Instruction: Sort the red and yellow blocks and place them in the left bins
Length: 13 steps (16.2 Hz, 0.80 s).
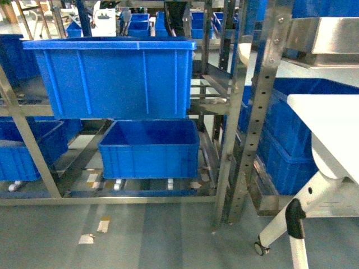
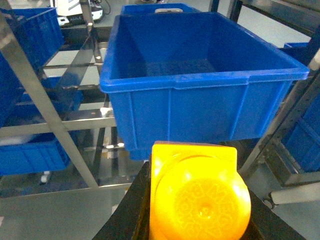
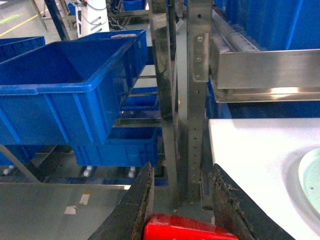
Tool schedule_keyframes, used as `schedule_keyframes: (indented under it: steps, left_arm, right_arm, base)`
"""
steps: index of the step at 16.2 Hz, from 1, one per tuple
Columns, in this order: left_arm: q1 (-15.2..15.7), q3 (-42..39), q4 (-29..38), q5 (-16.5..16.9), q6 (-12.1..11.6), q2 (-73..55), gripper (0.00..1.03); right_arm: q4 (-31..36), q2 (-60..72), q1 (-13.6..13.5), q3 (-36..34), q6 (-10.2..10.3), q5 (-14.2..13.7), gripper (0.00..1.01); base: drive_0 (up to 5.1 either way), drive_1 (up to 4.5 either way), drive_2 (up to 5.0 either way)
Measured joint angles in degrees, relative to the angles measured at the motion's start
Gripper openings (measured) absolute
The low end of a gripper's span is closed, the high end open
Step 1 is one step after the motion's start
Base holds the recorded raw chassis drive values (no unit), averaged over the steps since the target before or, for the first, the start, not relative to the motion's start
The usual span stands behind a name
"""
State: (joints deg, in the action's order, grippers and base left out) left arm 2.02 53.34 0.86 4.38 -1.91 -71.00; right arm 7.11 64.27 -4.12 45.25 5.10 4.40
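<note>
Both claws grip: left (image 2: 197, 220) apparently yellow brick (image 2: 200, 200), right (image 3: 182, 210) red brick (image 3: 185, 229), short of bin rim (image 2: 200, 80).

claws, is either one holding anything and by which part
Both. The left claw grips the yellow block by its sides, stud facing the camera. The right claw pinches the red block between its fingers.

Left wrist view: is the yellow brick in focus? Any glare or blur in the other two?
Left wrist: the yellow brick fills the lower frame, soft and overexposed; the upper blue bin behind is sharper. Right wrist: the red brick is blurred at the bottom edge, with glare on the steel shelf rail. Head: generally soft, with the white table blown out.
</note>
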Motion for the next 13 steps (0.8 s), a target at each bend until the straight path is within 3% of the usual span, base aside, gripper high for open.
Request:
schedule_keyframes:
  steps: [13]
  left_arm:
    - [0.13, 0.00, 0.07, -0.09, 0.00, 0.00, 0.27]
  right_arm:
    - [0.11, 0.07, 0.00, 0.00, 0.00, 0.07, 0.28]
  base:
    - [-5.0, 2.46, 2.5]
